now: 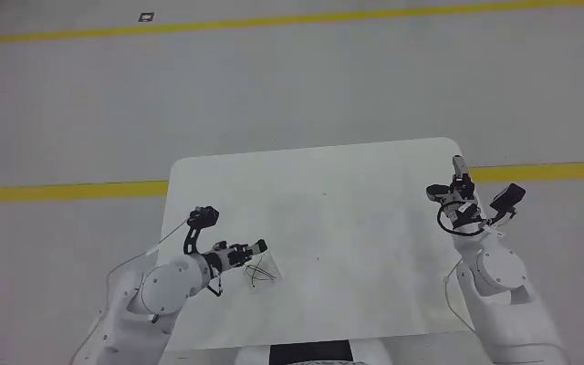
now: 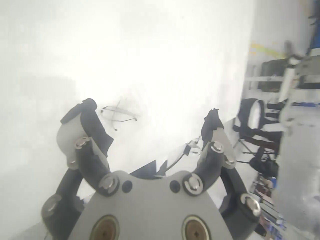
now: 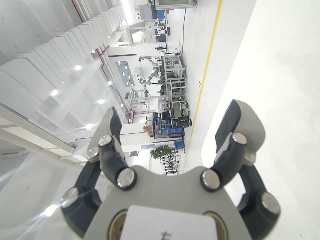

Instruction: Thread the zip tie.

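Thin dark zip ties point(image 1: 259, 272) lie crossed in a small tangle on the white table point(image 1: 347, 237), near its front left. My left gripper point(image 1: 258, 246) hovers just beside them, open and holding nothing. Seen from the left wrist, the zip ties point(image 2: 120, 114) rest a short way beyond the open left gripper point(image 2: 152, 112), close to one fingertip point(image 2: 86, 104). My right gripper point(image 1: 459, 164) is at the table's right edge, pointing away from the table. The right wrist view has the right gripper point(image 3: 175, 116) open with nothing between its fingers.
The table's right edge point(image 3: 240, 51) runs alongside the right gripper. Yellow floor lines point(image 1: 274, 20) cross the grey floor behind the table and beside it. The table's middle and far part are bare white surface.
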You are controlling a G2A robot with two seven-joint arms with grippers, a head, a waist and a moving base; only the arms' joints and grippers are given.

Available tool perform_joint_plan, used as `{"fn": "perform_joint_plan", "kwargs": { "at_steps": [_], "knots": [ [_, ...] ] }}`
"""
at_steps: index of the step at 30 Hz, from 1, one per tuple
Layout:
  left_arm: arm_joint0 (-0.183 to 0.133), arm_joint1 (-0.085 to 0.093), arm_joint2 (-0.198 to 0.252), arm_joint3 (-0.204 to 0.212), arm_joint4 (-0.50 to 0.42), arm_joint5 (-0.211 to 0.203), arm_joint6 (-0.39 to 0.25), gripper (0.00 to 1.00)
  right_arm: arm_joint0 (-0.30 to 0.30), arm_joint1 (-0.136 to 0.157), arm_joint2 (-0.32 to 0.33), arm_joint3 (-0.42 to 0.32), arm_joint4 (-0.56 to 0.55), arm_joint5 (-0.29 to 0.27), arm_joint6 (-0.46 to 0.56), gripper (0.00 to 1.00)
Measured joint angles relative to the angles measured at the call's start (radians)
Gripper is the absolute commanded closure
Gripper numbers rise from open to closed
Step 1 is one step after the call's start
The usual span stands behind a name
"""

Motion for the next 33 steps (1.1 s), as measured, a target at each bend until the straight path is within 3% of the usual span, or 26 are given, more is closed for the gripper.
{"fn": "perform_joint_plan", "kwargs": {
  "at_steps": [9,14,17,20,33],
  "knots": [
    [-0.001,0.0,0.001,-0.002,-0.019,-0.001,0.003,0.0,0.0,0.0,0.0,0.0,0.0,0.0,0.0,0.0],
    [-0.022,0.014,0.065,-0.035,0.132,-0.101,-0.102,0.0,0.0,0.0,0.0,0.0,0.0,0.0,0.0,0.0],
    [-0.057,0.016,0.092,-0.035,0.173,-0.088,-0.173,0.0,0.0,0.0,0.0,0.0,0.0,0.0,0.0,0.0],
    [-0.091,0.014,0.109,-0.012,0.158,-0.052,-0.204,0.0,0.0,0.0,0.0,0.0,0.0,0.0,0.0,0.0],
    [-0.091,0.014,0.11,-0.013,0.158,-0.053,-0.203,0.0,0.0,0.0,0.0,0.0,0.0,0.0,0.0,0.0]
  ]
}}
